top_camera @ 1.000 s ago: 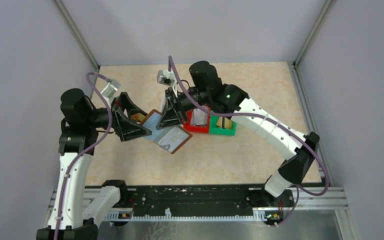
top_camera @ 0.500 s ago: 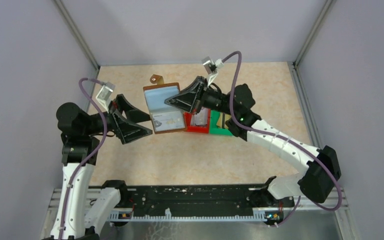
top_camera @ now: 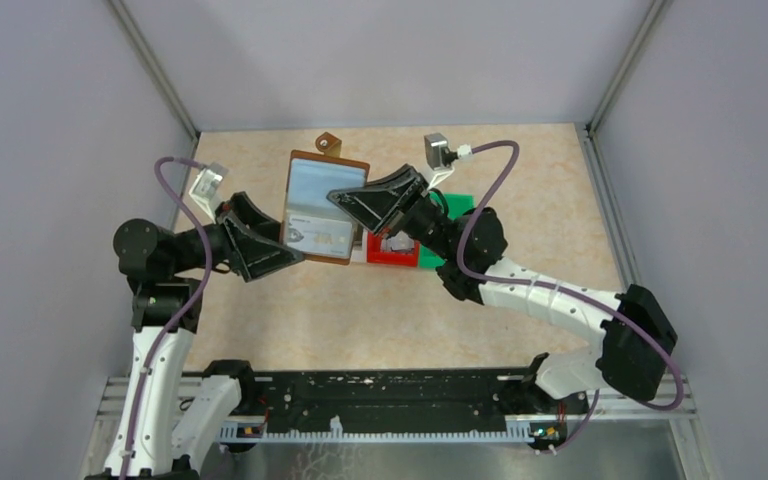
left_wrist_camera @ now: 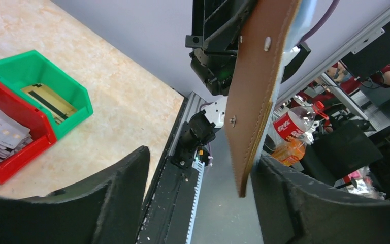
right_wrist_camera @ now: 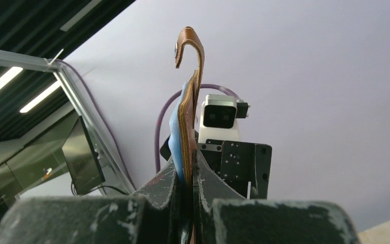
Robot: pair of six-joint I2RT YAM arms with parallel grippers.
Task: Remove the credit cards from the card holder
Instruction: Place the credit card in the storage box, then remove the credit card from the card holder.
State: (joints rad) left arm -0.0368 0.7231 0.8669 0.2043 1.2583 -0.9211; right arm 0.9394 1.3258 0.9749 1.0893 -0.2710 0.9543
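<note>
1. A pale beige, marbled table top (top_camera: 520,300) fills the middle of the overhead view.
2. Plain lilac-grey walls (top_camera: 390,60) close it in on the left, far and right sides.
3. Slim metal posts (top_camera: 155,70) run along the two far corners, toward the upper left and upper right of the frame.
4. Across the bottom lies a black rail (top_camera: 390,400), with a shiny metal plate (top_camera: 440,462) just below it.
5. At the right of the left wrist view, the room beyond the table shows dark furniture (left_wrist_camera: 345,147) and a bottle (left_wrist_camera: 288,124) with a red label.
6. In the upper left of the right wrist view, long ceiling lights (right_wrist_camera: 0,84) glow. A dark screen (right_wrist_camera: 84,157) stands at the lower left.
</note>
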